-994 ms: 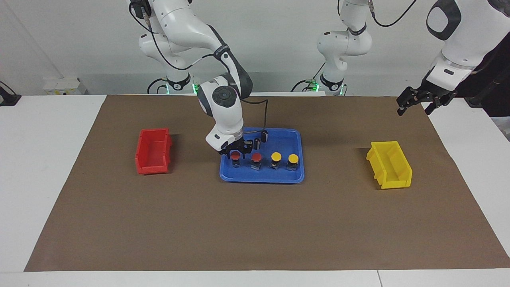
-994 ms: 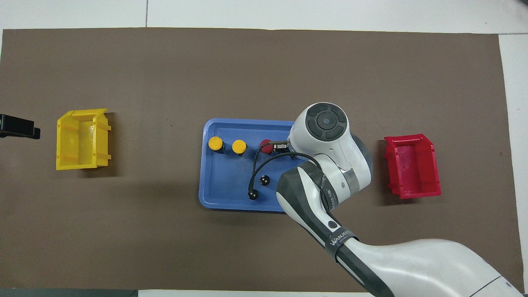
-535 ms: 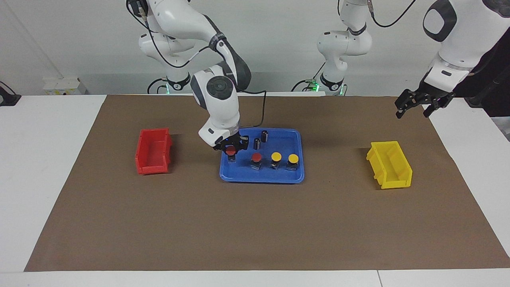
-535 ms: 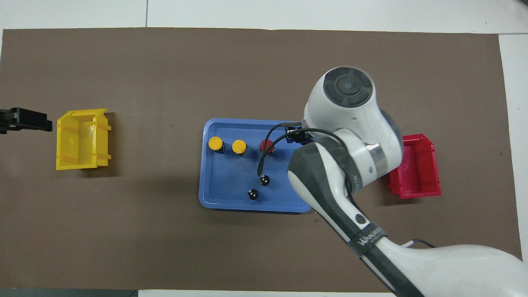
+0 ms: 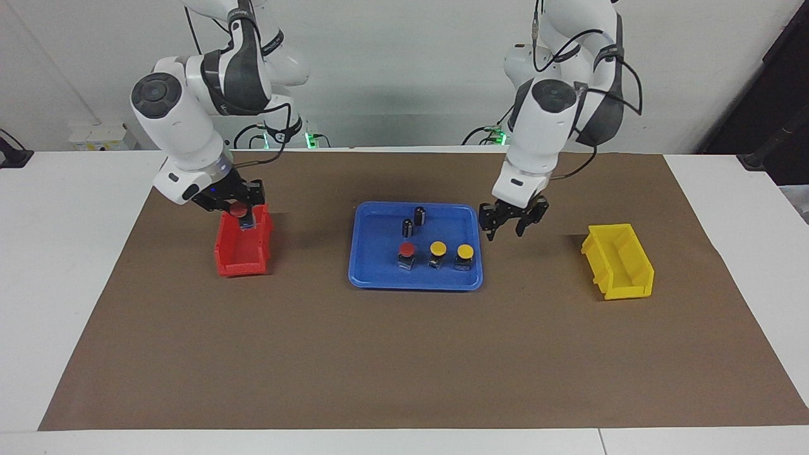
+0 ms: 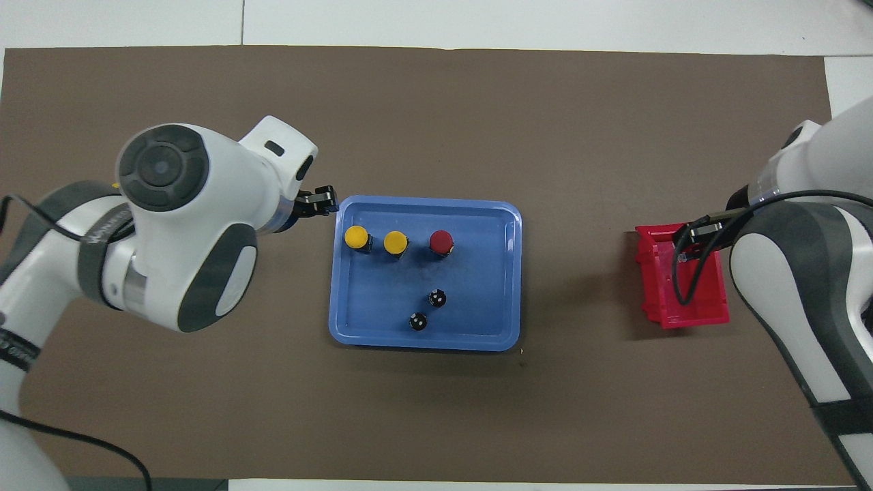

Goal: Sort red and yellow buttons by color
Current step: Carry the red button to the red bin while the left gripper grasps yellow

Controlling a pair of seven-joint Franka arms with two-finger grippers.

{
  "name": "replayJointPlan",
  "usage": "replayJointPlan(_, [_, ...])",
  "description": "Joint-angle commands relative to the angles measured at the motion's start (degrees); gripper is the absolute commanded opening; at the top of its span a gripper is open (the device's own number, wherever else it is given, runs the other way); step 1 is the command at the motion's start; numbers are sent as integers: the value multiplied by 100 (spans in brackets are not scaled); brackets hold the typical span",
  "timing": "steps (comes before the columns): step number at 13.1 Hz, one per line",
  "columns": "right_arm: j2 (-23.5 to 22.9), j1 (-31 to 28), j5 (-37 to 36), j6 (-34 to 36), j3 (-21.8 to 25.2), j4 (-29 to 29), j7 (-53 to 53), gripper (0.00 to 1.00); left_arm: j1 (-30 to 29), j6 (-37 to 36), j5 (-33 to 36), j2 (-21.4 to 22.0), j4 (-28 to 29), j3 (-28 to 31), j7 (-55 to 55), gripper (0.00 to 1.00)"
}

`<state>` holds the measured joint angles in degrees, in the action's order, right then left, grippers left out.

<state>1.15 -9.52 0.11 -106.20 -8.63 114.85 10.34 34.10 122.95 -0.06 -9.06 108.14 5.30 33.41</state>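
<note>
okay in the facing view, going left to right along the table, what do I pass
red bin → blue tray → red button → two yellow buttons → left gripper → yellow bin

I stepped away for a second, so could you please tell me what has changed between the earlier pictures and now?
The right gripper lifted one red button out of the blue tray and carried it over the red bin, still gripping it. The left gripper swung in from the table's end to the tray's edge near the yellow buttons. The other red button, both yellow ones, two dark cylinders and yellow bin stayed put.
</note>
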Motion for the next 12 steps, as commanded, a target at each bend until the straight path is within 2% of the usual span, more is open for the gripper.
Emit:
replayJointPlan(1, [614, -304, 68, -1074, -77, 1308, 678, 24, 219, 290, -134, -297, -39, 112, 95, 70])
replayJointPlan(8, [861, -261, 77, -2219, -77, 2461, 451, 24, 483, 642, -143, -342, 373, 103, 236, 70])
replayJointPlan(12, [852, -217, 77, -2607, -86, 2762, 346, 25, 554, 801, -143, -333, 611, 94, 245, 70])
